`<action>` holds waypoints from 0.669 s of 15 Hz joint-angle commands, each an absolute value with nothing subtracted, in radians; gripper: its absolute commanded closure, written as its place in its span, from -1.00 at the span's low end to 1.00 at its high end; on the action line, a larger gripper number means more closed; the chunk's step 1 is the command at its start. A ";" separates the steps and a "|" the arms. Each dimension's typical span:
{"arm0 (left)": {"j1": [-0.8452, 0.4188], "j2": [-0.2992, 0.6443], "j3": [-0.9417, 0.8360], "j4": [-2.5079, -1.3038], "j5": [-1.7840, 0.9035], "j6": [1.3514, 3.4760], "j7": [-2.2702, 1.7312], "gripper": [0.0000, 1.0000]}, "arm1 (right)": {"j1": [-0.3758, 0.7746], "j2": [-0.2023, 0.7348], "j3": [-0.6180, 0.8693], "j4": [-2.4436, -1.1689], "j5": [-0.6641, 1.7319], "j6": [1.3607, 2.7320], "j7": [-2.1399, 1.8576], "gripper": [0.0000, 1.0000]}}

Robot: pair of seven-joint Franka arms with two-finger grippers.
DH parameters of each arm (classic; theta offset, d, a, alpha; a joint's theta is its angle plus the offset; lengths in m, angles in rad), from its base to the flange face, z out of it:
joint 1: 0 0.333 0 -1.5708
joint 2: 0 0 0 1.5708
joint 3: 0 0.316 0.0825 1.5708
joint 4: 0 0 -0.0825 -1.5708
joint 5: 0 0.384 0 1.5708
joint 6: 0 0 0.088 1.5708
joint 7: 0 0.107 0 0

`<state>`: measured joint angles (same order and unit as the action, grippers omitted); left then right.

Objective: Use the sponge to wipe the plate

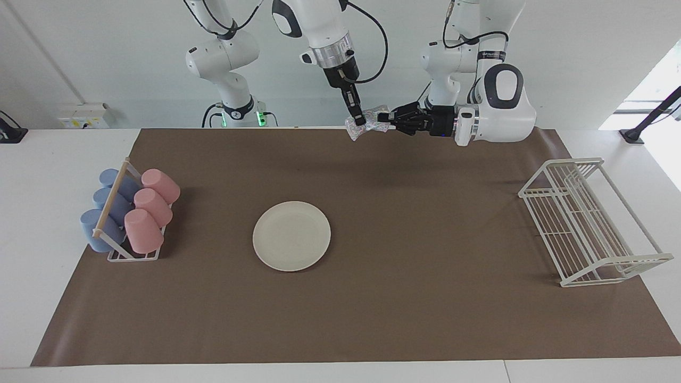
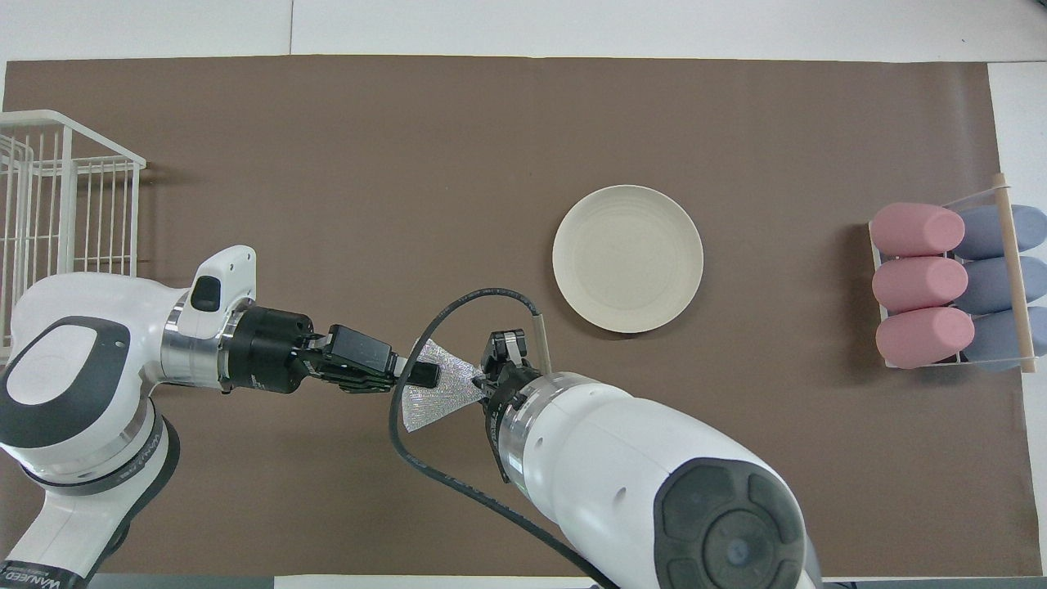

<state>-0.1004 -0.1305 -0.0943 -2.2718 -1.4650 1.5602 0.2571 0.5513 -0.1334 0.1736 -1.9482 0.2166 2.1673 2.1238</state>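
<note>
- The left hand (image 1: 387, 120) lies level, up in the air over the robots' end of the brown mat (image 1: 425, 223), its fingers pinching one edge of the sponge (image 1: 368, 122).
- The right hand (image 1: 357, 116) points down onto the same sponge from twelve o'clock in the facing view and pinches its other edge, so both hands hold it at once.
- The sponge hangs between them, off the surface, drooping and creased: it looks light, soft and floppy, best gripped well in from the edge so it does not slip free.
- The plate (image 1: 291, 235) lies flat on the mat near the middle, at about seven o'clock from the sponge in the facing view, well apart from both hands, untouched.
- It looks stiff and smooth, likely to slide under a wipe.
</note>
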 commanded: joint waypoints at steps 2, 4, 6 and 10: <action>-0.115 -0.164 -0.080 -2.296 -1.457 1.555 0.267 0.08 | 0.551 -0.143 0.176 -1.967 0.239 2.186 2.112 1.00; -0.115 -0.176 -0.081 -2.296 -1.433 1.560 0.255 -1.00 | 0.549 -0.143 0.176 -1.967 0.239 2.186 2.103 1.00; -0.107 -0.178 -0.081 -2.295 -1.404 1.559 0.255 -1.00 | 0.548 -0.143 0.175 -1.965 0.239 2.183 2.085 1.00; -0.062 -0.178 -0.080 -2.266 -1.286 1.565 0.232 -1.00 | 0.514 -0.126 0.173 -1.983 0.238 2.184 1.946 1.00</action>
<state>-0.0933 -0.1521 -0.0842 -2.2693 -1.3531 1.5616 0.2558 0.5479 -0.1329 0.1728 -1.9530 0.2166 2.1671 2.0640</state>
